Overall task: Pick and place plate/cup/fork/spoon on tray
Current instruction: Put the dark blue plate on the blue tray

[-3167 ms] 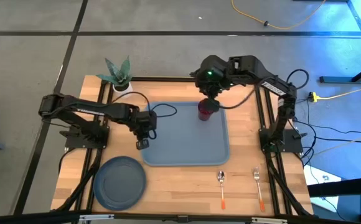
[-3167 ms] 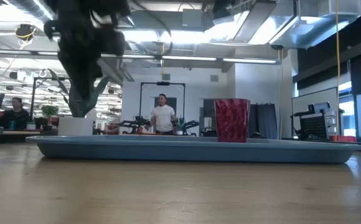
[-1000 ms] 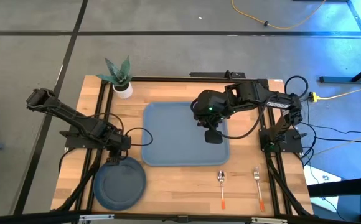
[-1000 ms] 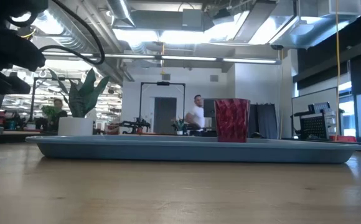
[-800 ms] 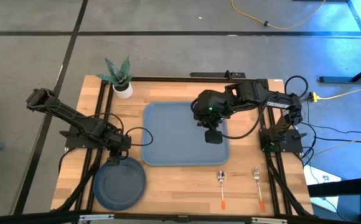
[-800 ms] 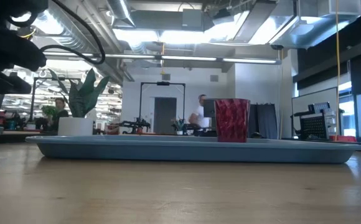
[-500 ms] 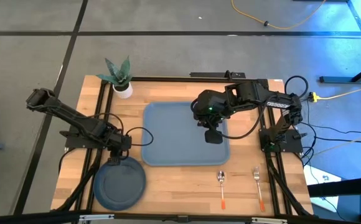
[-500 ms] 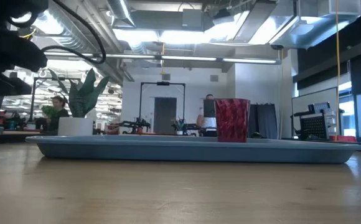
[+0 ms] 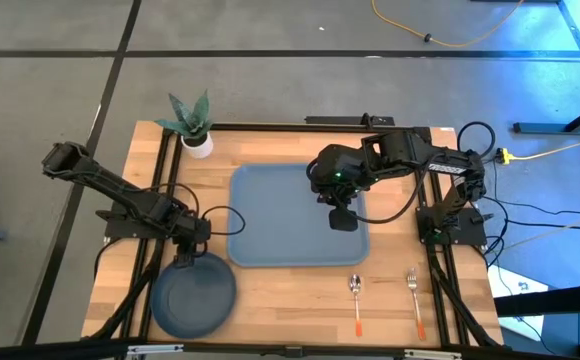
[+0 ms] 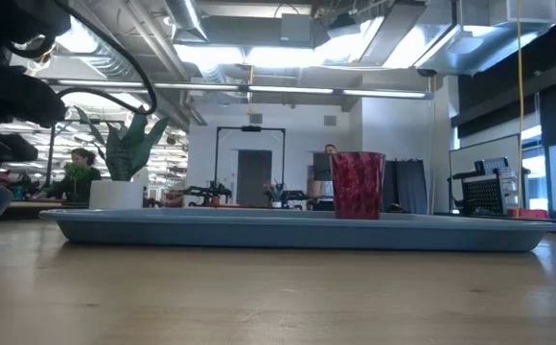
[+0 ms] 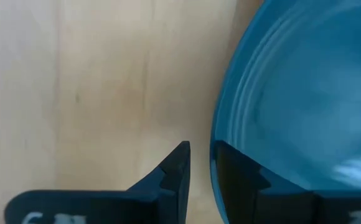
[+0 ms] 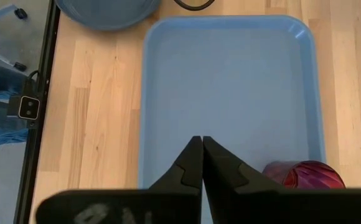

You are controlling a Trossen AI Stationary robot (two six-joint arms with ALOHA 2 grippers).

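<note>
Left gripper (image 11: 198, 163) is down at the far rim of the round grey-blue plate (image 9: 194, 297), one finger either side of the rim, not yet closed on it. The plate sits at the table's front-left, off the big light blue-grey rectangular tray (image 9: 280, 225). Right gripper (image 12: 201, 152) hovers over the tray, jaws together, with the small dark red ribbed cup (image 12: 304, 175) standing on the tray beneath it.

place: open office or lab | signs: bare ceiling ducts (image 10: 115, 57), strip lights (image 10: 288, 91), desks with seated person (image 10: 75, 168), wooden table (image 9: 280, 290) on concrete floor (image 9: 50, 90)
</note>
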